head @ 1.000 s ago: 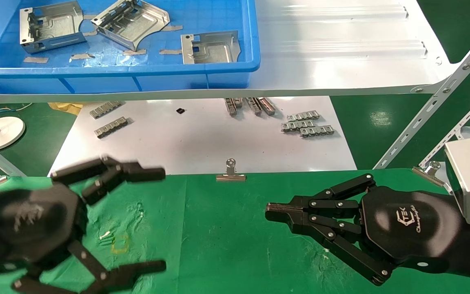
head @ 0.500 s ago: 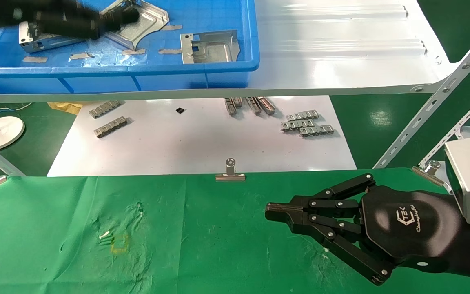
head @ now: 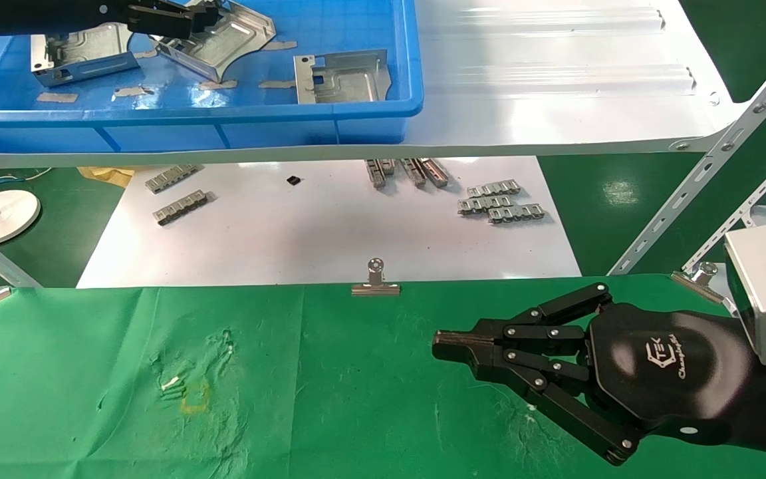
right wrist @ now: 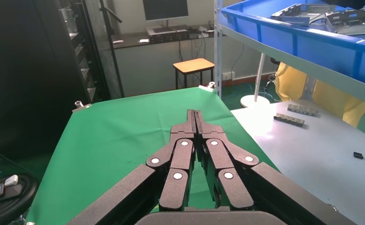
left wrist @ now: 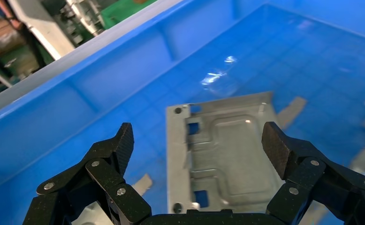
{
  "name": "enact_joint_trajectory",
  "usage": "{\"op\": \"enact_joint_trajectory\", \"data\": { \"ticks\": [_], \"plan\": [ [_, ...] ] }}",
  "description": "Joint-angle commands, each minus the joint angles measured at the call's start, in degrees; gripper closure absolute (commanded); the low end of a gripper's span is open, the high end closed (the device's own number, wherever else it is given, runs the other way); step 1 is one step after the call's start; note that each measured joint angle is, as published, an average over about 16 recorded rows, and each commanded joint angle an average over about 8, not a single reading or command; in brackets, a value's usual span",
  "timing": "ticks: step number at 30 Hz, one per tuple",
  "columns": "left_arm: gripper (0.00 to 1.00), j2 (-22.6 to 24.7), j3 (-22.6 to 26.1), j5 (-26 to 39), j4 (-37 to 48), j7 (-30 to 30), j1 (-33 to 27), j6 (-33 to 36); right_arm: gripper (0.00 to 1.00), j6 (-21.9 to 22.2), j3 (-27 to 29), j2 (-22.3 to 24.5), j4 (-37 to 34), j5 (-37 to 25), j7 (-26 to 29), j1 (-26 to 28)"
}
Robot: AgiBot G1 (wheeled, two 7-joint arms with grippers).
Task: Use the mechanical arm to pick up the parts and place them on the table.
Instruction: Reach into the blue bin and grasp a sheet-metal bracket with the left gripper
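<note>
Blue bin (head: 370,116) holds parts (left wrist: 223,150); left gripper (left wrist: 199,140) wide open above one, empty; right gripper (head: 446,347) closed, empty, over table (head: 330,399).

lighting: bright, even, from overhead. glare: broad white sheen across the glossy white shelf (head: 556,73) at far right; a highlight on my right gripper (head: 449,347) palm; a bright patch on the floor of the blue bin (left wrist: 124,61) beyond my left gripper (left wrist: 197,140). shadows: soft, short, under the shelf edge. focus: head view crisp on the green table (head: 330,399); my left fingers (head: 163,16) slightly smeared at far left.
</note>
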Motion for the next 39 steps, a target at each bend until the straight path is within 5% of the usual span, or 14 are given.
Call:
{"op": "enact_joint_trajectory", "data": {
  "ticks": [1,35,37,39],
  "plan": [
    [0.97,1.1,0.2,0.4,2.4,0.1,-0.6,-1.6,1.00,0.0,0.0,0.0,0.0,0.0,0.0,0.0],
    [1.00,3.7,2.0,3.0,7.7,-3.5,-0.5,-7.7,1.00,0.0,0.0,0.0,0.0,0.0,0.0,0.0],
    [1.00,3.7,2.0,2.9,7.6,-3.6,-0.4,-7.7,0.92,0.0,0.0,0.0,0.0,0.0,0.0,0.0],
    [1.00,3.7,1.9,2.8,7.4,-3.5,-0.2,-7.7,0.67,0.0,0.0,0.0,0.0,0.0,0.0,0.0]
  ]
}}
